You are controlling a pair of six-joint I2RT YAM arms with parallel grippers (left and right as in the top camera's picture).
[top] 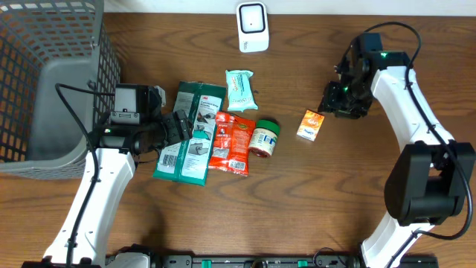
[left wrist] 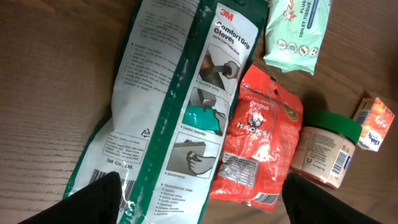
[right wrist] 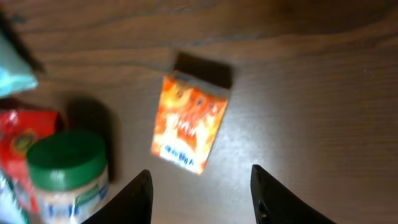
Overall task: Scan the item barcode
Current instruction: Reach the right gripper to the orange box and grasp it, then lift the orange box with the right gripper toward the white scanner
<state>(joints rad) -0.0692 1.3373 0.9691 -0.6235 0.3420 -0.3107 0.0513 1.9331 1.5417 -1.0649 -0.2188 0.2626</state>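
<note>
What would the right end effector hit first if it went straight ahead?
Most likely the small orange box, which lies straight ahead of the right end effector; depth is hard to judge.

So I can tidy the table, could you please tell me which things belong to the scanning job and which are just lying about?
Job, likely: white scanner; orange box, nearest the right hand.
Lying about: gloves packet; red Hacks packet; green-lidded jar; tissue pack; grey basket.
</note>
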